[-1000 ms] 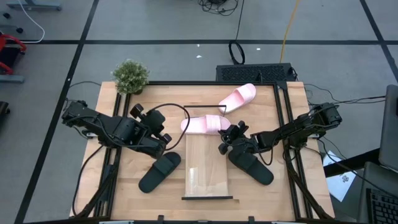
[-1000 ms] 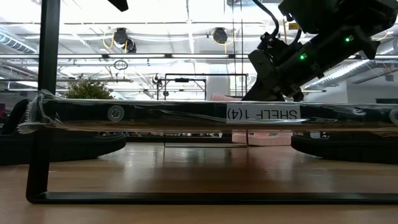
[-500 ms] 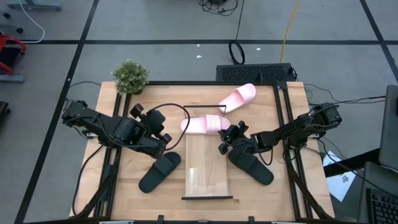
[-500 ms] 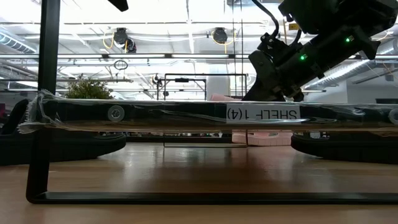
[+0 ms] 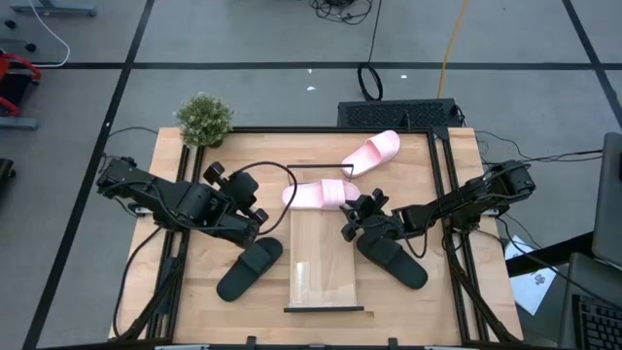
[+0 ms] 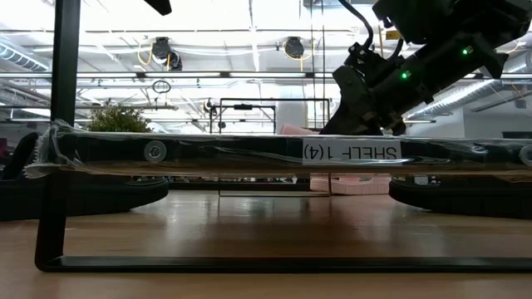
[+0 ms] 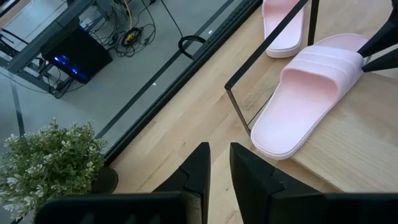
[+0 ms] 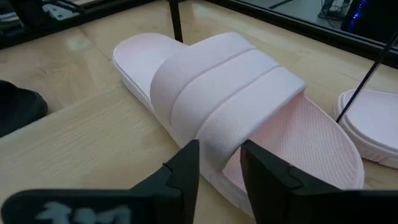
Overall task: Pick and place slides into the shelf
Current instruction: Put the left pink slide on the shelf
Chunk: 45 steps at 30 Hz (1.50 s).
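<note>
One pale pink slide (image 5: 321, 194) lies flat on its sole across the far end of the shelf (image 5: 327, 267), a long light board with black bars at its ends. The second pink slide (image 5: 371, 153) lies on the table beyond it. One black slide (image 5: 248, 269) lies left of the shelf and another (image 5: 394, 261) right of it. My right gripper (image 5: 348, 206) stands open at the near pink slide's strap (image 8: 217, 93), a finger on either side of the strap's edge. My left gripper (image 5: 260, 212) hovers by the shelf's far left corner (image 7: 239, 115), open a little, with nothing in it. My right gripper's fingers (image 8: 186, 165) stand on either side of the edge of the pink slide's strap (image 8: 217, 144). They come in low from the table's right. I cannot tell whether they touch it. The slide rests flat on the shelf.
A potted plant (image 5: 204, 119) stands at the table's far left corner. A black cable (image 5: 264, 170) loops over the table between my left arm and the shelf. A keyboard (image 5: 398, 115) lies beyond the far edge. The shelf's near half is bare wood.
</note>
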{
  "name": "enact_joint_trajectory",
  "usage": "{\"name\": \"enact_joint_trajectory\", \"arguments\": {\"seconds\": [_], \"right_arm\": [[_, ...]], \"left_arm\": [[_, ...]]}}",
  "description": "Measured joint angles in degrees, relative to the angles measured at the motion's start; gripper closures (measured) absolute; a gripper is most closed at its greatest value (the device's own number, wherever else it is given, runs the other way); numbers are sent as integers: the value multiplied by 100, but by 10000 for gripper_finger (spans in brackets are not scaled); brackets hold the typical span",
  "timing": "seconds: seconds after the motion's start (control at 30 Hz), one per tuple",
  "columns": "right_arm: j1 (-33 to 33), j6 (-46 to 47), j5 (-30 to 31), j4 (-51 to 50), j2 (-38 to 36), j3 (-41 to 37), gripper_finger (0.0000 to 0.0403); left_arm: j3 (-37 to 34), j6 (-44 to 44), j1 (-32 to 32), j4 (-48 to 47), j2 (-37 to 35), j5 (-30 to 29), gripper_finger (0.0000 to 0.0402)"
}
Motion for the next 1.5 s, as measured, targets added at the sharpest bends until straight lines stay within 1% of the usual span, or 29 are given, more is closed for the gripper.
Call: {"name": "enact_joint_trajectory", "arguments": {"seconds": [0.23,0.3,0.43,0.57,0.83,1.5], "right_arm": [[2,15,-8,3,-6,0,258],[2,-4,-97,1,-8,0,250],[2,-23,-288,-19,-8,0,238],[1,-24,-298,-58,-8,0,230],[-54,-7,-293,-139,-6,0,229],[-205,-130,-289,-165,-7,2,229]], "left_arm": [[0,0,1,20,0,0,339],[0,-2,0,20,0,0,339],[0,-4,0,22,0,0,339],[0,-4,0,50,0,0,339],[0,67,0,187,0,-2,339],[0,68,0,193,0,0,339]]}}
